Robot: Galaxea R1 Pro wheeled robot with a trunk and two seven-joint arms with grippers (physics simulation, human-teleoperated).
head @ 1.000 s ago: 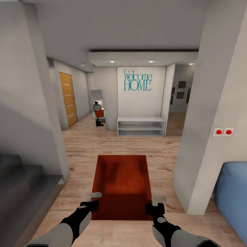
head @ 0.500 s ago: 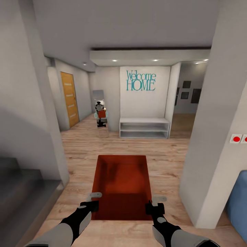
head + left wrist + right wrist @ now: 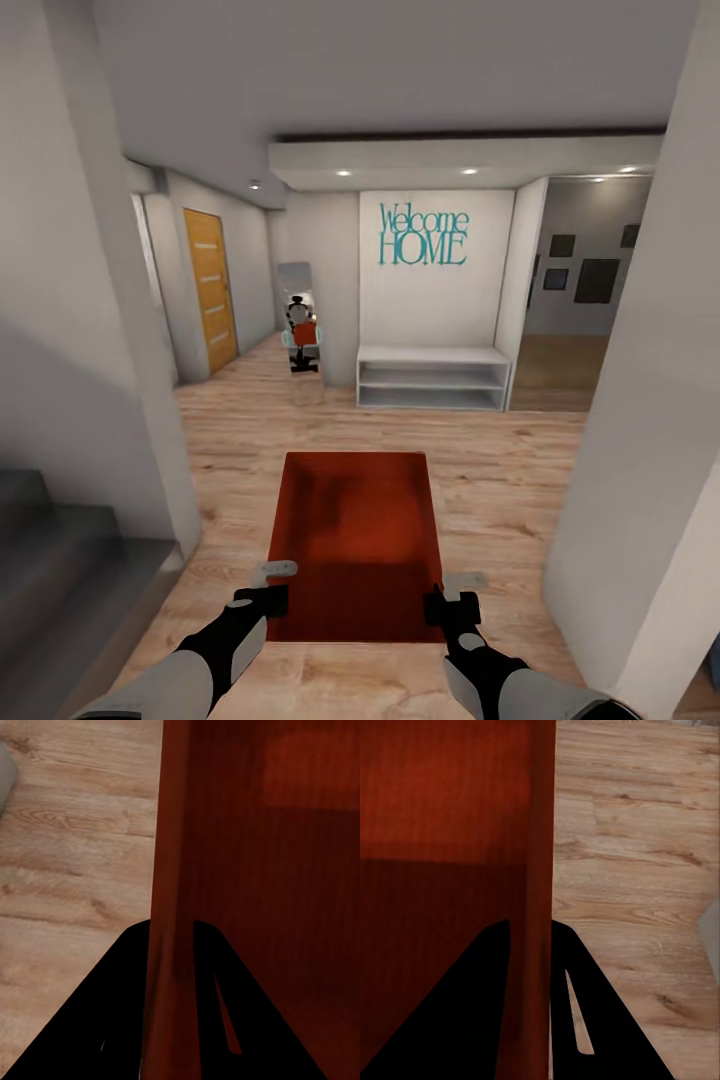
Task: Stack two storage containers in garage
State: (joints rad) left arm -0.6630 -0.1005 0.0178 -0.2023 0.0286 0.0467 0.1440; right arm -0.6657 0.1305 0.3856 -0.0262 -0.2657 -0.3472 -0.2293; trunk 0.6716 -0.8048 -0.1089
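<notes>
One red-orange open-top storage container [image 3: 355, 540] hangs level in front of me above a light wood-plank floor. My left gripper [image 3: 272, 585] is shut on its left wall near the front corner, and my right gripper [image 3: 447, 592] is shut on its right wall. In the left wrist view the dark fingers [image 3: 112, 1005] straddle the container wall [image 3: 174, 870]. The right wrist view shows the same pinch, fingers [image 3: 472, 997] on either side of the wall [image 3: 540, 832]. The garage is out of view.
A white pillar [image 3: 650, 450] stands close on the right, and a wall [image 3: 90, 380] with grey steps [image 3: 70, 560] on the left. Ahead the hallway opens to a white shelf bench [image 3: 433, 378], a mirror [image 3: 300, 320] and an orange door [image 3: 212, 290].
The whole picture has shifted: the pillar and sign slid right and a blue object at the right edge left the view, so the camera moved. The container and both grippers keep their hold.
</notes>
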